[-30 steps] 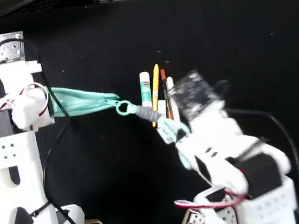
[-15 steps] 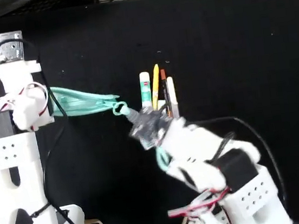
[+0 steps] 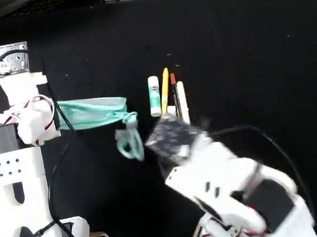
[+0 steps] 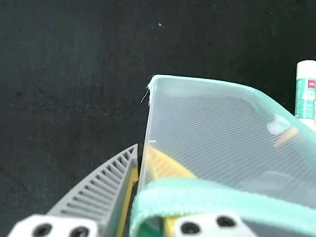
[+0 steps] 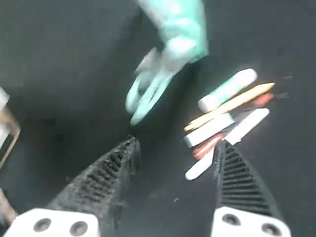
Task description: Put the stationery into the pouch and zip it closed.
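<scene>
The pouch (image 3: pixel 91 113), pinched at its nine-o'clock end by the left gripper (image 4: pixel 140 165), lies at nine o'clock of the stationery (image 3: pixel 167 94), which the right gripper (image 5: pixel 176 144), spread and empty, could scatter while picking one piece from so tight a bundle.

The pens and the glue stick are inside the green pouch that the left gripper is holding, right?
Not quite. The pens and the glue stick are not inside the green pouch. They lie on the black table beside it, as the high view shows. The left gripper is indeed holding the pouch.
</scene>
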You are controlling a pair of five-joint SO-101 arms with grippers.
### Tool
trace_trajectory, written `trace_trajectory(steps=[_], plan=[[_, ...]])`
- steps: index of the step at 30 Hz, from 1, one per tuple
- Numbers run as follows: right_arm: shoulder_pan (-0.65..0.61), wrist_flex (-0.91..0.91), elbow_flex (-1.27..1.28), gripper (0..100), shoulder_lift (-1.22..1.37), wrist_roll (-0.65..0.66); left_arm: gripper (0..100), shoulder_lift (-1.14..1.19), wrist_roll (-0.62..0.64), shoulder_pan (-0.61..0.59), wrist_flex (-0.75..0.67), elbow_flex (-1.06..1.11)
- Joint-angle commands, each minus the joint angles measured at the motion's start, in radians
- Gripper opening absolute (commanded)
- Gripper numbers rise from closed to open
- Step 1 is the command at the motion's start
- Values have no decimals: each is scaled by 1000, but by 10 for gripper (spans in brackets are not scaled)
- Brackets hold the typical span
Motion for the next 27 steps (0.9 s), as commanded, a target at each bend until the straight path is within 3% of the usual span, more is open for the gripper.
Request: trace_trajectory(steps=[1,4,7,12,17,27], plan=[[216,-77,-31,240,-65,-12,30,3,8,-2,-14,36],[405,-183,62,240,-1,-18,30,3,8,2,-14,54],[457,-304,163,240,189,-18,30,3,8,4,-38,84],[457,-534,156,240,573,-31,30,3,8,-1,-103,137],[440,-770,27,240,898,-138,30,3,8,2,-114,147],[351,-821,-400,243,1442,-295,30,3,8,-5,-107,147]])
